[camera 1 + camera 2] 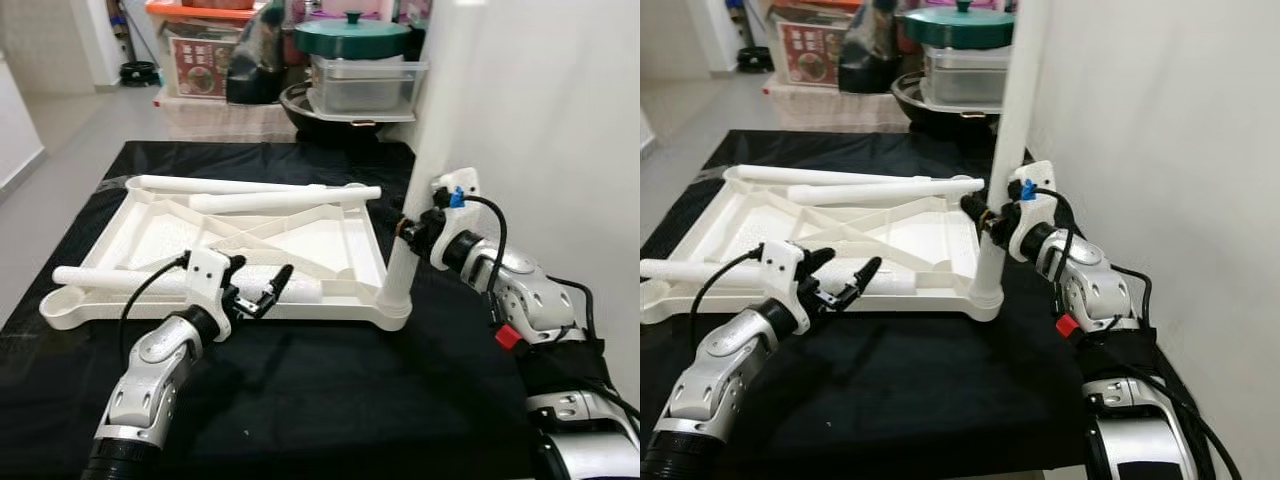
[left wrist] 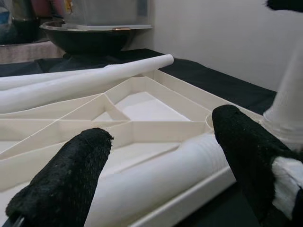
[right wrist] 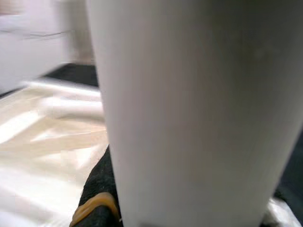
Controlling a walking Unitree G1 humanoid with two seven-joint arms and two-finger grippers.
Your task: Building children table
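The white tabletop (image 1: 300, 312) lies upside down on the black cloth. One white leg (image 1: 404, 270) stands upright in its near right corner socket, and my right gripper (image 1: 410, 228) is shut on it just above the socket; the same leg (image 3: 199, 109) looms close in the right wrist view. A second leg (image 1: 110, 280) lies along the tabletop's front edge. My left gripper (image 1: 262, 268) hovers open near that leg's right end (image 2: 161, 175), pointing across it. Two more legs (image 1: 230, 185) rest across the far edge.
A white wall (image 1: 540, 120) runs close along the right side of the table. Behind the table stand a black pan (image 1: 320, 115), a clear container (image 1: 360, 80) with a green lid, and boxes. Bare black cloth (image 1: 340, 390) spreads in front of the tabletop.
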